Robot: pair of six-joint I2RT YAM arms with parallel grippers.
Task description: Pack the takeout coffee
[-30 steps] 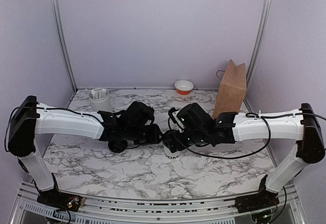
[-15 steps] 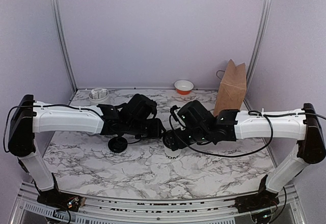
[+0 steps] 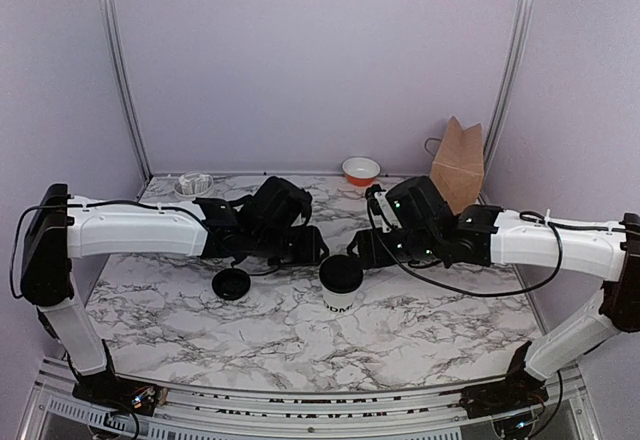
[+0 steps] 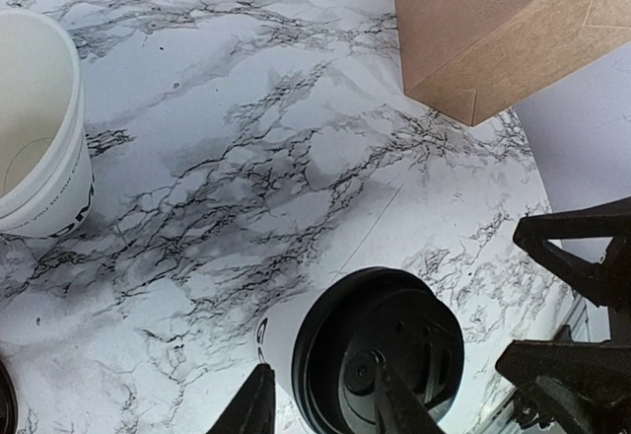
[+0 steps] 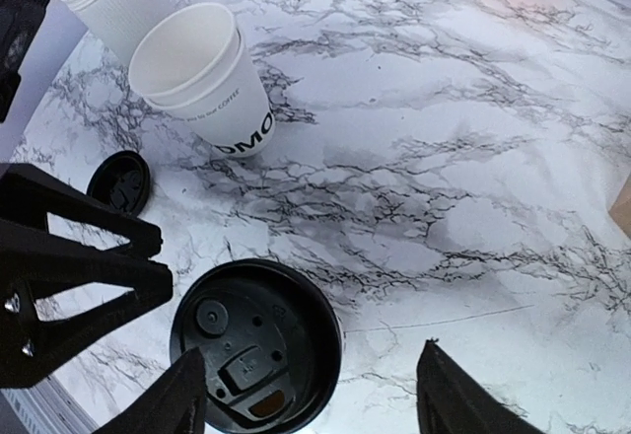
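Observation:
The takeout coffee cup (image 3: pixel 341 282) stands upright at mid-table, white with dark lettering, a black lid (image 5: pixel 256 345) seated on its rim. My left gripper (image 3: pixel 312 250) hovers just up-left of it. In the left wrist view the left gripper (image 4: pixel 325 399) is partly open, one finger over the lid (image 4: pixel 380 355) and the other beside the cup's wall, gripping nothing. My right gripper (image 3: pixel 362 252) sits to the cup's upper right. In the right wrist view the right gripper (image 5: pixel 314 385) is wide open, and most of the lid lies between its fingers.
A loose black lid (image 3: pixel 231 283) lies left of the cup. A stack of nested white cups (image 5: pixel 202 79) and a ribbed holder (image 3: pixel 193 185) stand at back left. A brown paper bag (image 3: pixel 458 165) is upright at back right, with an orange bowl (image 3: pixel 361 170) by the wall.
The right arm has pulled back to the right, off the cup, uncovering the lid on it, and its jaws have narrowed a little. The left gripper rose slightly.

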